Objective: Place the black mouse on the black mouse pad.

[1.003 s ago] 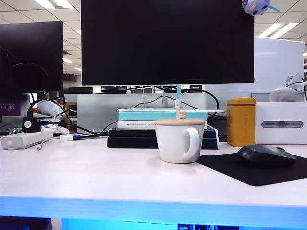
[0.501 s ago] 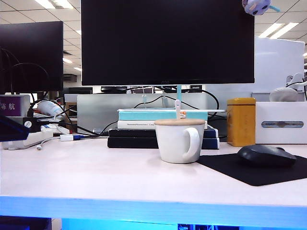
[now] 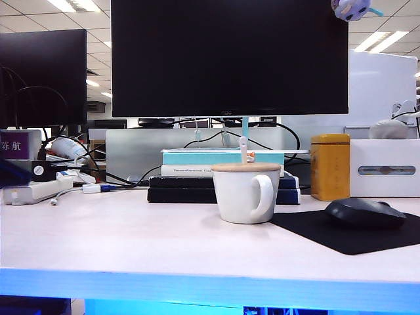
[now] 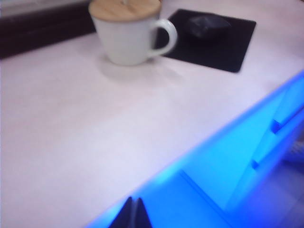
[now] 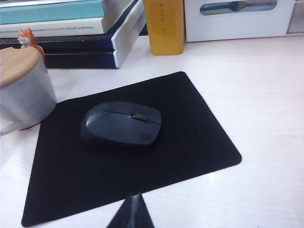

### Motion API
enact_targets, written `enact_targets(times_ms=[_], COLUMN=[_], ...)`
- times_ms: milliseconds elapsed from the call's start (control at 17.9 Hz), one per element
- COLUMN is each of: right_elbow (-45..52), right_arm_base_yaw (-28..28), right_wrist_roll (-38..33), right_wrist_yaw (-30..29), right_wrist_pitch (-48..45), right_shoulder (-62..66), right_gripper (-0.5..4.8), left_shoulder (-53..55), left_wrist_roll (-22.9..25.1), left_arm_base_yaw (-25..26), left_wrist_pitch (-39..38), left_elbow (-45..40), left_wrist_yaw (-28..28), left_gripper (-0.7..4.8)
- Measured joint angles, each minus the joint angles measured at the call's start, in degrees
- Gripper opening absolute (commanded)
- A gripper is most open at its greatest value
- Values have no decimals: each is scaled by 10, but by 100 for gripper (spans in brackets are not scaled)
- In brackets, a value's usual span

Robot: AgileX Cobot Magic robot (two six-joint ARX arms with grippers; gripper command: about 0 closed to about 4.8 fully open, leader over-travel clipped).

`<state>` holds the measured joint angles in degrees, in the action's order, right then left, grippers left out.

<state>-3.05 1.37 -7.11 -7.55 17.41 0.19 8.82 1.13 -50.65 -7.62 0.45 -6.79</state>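
We start at the left gripper (image 4: 133,216): its two dark fingertips are pressed together with nothing between them, hanging off the near edge of the desk (image 4: 71,142), over the blue glow below it. Half a second back a dark shape, likely that arm, crossed the far left of the outside view; now only a dim sliver of it shows there, so we read that arm as pulling back from the desk.

Over to the right gripper (image 5: 130,213): its tips meet in a closed point too, empty, poised just off the near edge of the pad (image 5: 71,190) and touching nothing.

Out from there, the mouse (image 5: 121,123) sits flat on the pad, a little toward the mug (image 5: 21,90) side, its whole base inside the black rectangle. The outside view agrees: mouse (image 3: 365,212) on pad (image 3: 348,239), mug (image 3: 246,193) just beside the pad's corner. Neither has shifted over the last second.

Behind them stand the books (image 3: 190,187), the yellow tin (image 3: 329,166) and the monitor (image 3: 230,58).

Our call: the placing looks done, both grippers are clear, and only the retreat of the arms is left.
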Motion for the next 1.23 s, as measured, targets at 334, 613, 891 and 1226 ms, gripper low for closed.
enact_targets(times_ms=[334,613,891,1226], right_elbow=[0,0,0,0], right_arm_base_yaw=[-2,-1,-1,-1], right_wrist_roll=[0,0,0,0], right_wrist_yaw=[0,0,0,0], right_wrist_pitch=[0,0,0,0], right_shoulder=[0,0,0,0], right_gripper=[-1,-1,-1,-1], left_shoulder=[-83,-85,-85,-85], left_wrist_roll=[-3,-9,-10,-10], left_arm_base_yaw=[265,422,443,443], left_wrist_pitch=[-3,-7,-7,-7], left_elbow=[3,1,1,1], left_wrist_yaw=[139,161,167,167], left_gripper=[-5,-5,-3,-3])
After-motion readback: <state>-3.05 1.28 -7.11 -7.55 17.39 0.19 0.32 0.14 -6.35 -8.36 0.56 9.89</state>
